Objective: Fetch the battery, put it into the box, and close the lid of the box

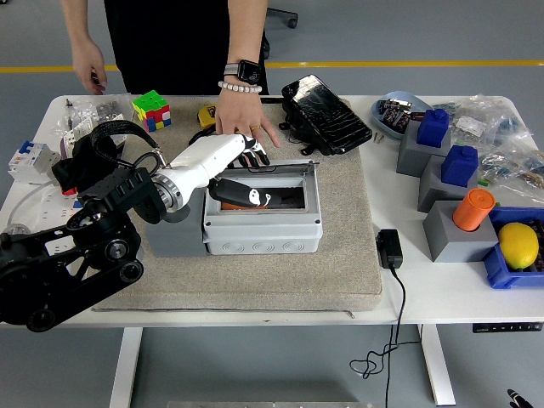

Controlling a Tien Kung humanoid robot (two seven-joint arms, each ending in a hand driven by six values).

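My left hand (242,170) lies over the open top of the box (262,223), so I can only see a thin bit of orange under it. I cannot tell if that is the battery. My fingers cover the clear lid (285,167), and I cannot tell if they touch it. My arm hides the back part of the grey block at the box's left side. The person (183,38) at the tabletop's far edge is cut off by the picture's top.
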